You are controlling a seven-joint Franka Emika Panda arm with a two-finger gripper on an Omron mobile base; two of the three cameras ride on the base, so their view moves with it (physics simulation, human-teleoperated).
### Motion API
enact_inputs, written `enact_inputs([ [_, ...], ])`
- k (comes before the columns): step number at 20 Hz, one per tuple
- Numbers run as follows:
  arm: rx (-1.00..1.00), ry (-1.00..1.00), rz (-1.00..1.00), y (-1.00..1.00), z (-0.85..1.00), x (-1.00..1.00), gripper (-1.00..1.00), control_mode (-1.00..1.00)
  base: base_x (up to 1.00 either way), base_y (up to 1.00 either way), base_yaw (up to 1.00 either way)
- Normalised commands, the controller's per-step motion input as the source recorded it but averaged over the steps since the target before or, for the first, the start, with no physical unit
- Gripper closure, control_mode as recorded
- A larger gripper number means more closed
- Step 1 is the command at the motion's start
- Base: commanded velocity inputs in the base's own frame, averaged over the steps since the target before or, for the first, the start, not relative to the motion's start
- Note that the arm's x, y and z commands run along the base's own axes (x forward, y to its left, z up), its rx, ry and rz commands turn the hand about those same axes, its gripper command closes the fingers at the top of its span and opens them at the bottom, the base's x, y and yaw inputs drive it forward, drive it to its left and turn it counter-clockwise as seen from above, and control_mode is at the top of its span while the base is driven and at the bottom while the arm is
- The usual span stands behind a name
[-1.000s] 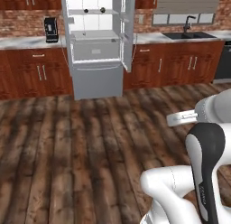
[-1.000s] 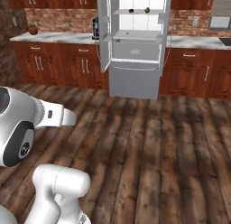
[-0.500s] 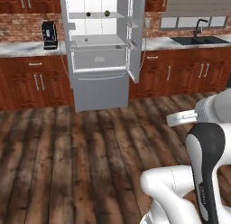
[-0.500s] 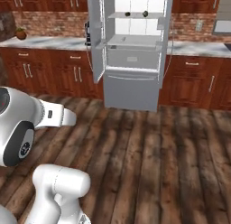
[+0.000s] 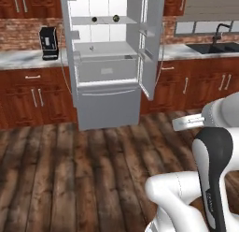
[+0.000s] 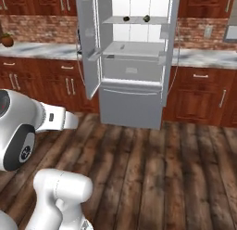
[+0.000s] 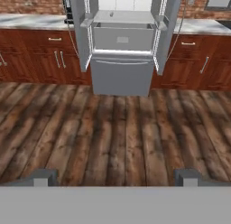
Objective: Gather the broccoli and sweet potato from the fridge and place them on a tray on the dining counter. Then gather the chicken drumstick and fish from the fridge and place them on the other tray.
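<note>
Fridge (image 5: 108, 62) doors stand wide open in the left base view, with two small dark items (image 5: 105, 18) on its upper shelf, too small to name; a coffee machine (image 5: 48, 43) sits on the counter left of the fridge and a sink (image 5: 219, 46) lies to its right. From the right base view, the same fridge (image 6: 132, 62) faces the wooden floor (image 6: 157, 169). In the hand view, the gripper (image 7: 115, 177) is spread wide with nothing between its tips, well short of the fridge (image 7: 122, 42).

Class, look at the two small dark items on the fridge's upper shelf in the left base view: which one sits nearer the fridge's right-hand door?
The greenish dark item on the right of the shelf; the darker round item sits further left, toward the shelf's middle.
</note>
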Motion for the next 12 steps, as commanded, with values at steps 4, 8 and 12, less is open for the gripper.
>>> enact_inputs([
  [4,0.0,0.0,0.0,0.0,0.0,0.0,-1.0,1.0,1.0,0.0,0.0],
  [8,0.0,0.0,0.0,0.0,0.0,0.0,-1.0,1.0,1.0,0.0,0.0],
  [12,0.0,0.0,0.0,0.0,0.0,0.0,-1.0,1.0,1.0,0.0,0.0],
])
